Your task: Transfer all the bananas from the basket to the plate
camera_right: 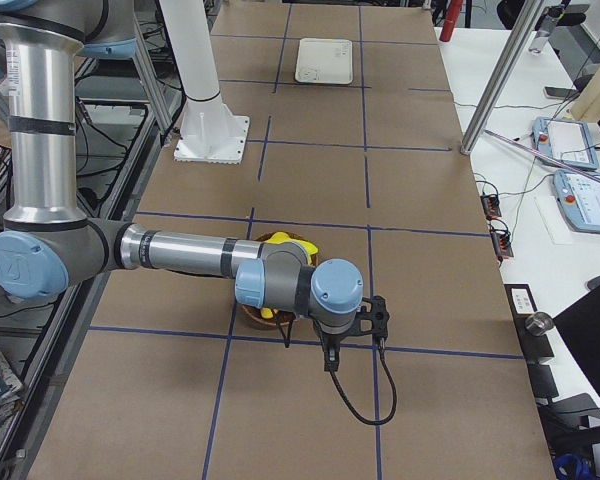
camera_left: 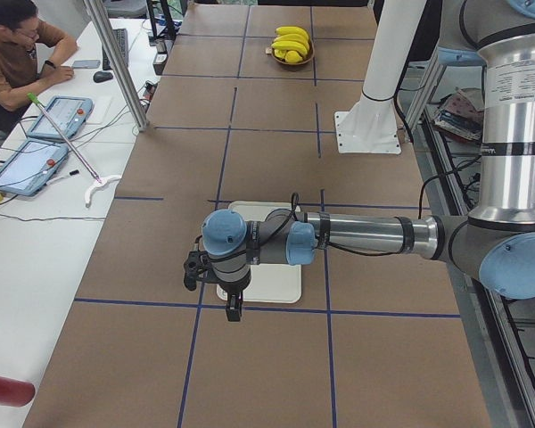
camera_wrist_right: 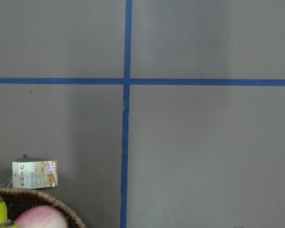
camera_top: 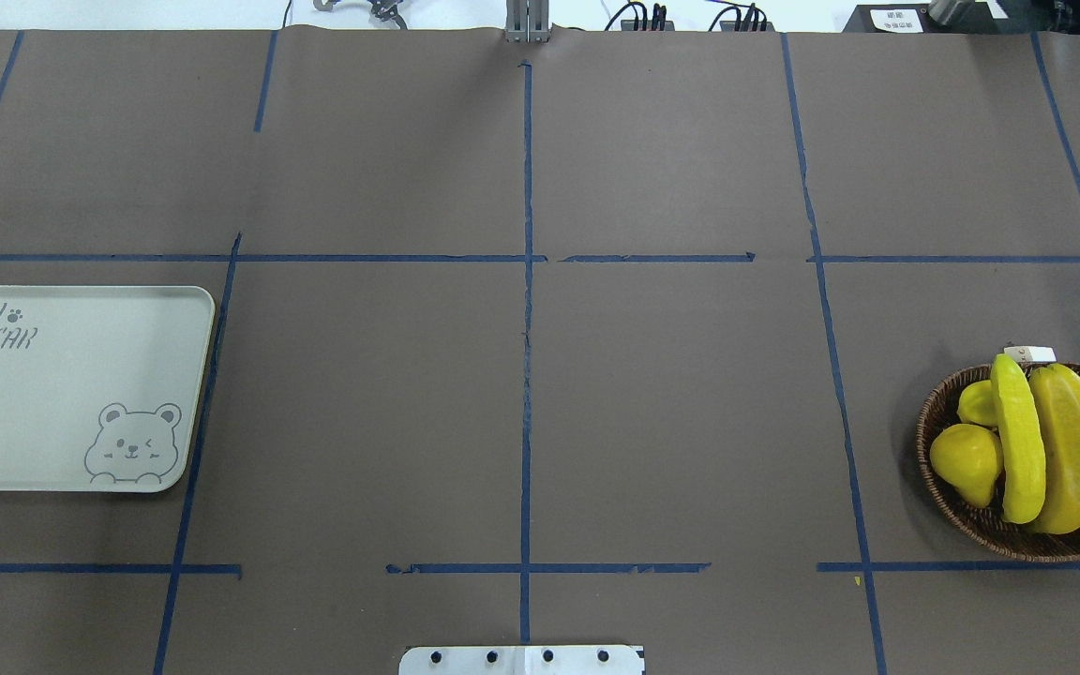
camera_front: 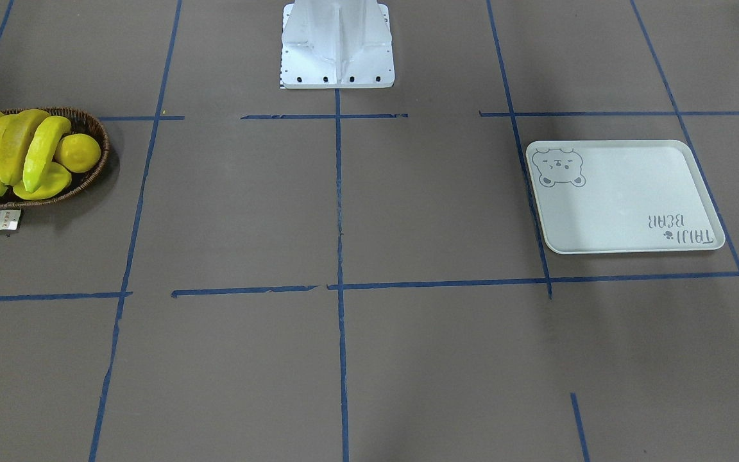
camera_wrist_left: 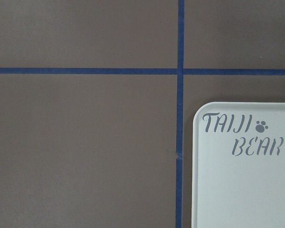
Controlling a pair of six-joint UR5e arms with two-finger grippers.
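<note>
Bananas lie heaped in the basket on my right side of the bench, well apart from the plate on the left.

From the side views, each arm has its forearm stretched level out over the bench. The left arm's wrist hangs over the plate's edge with the left fingers pointing straight down. The right arm's wrist hangs just past the basket with the right fingers also pointing down. Only those side cameras catch them, so I cannot tell whether either pair is apart or together.

The plate reads "TAIJI BEAR" with a small paw print in one corner and has a winking bear face in the opposite corner. The paper tag lies on the bench just beside the basket rim; its print is too small for me to read.

The bananas are long, curved and bright yellow with a greenish tinge, lying side by side across the basket. A round yellow fruit sits beside them, and a pink fruit is tucked against the rim.
</note>
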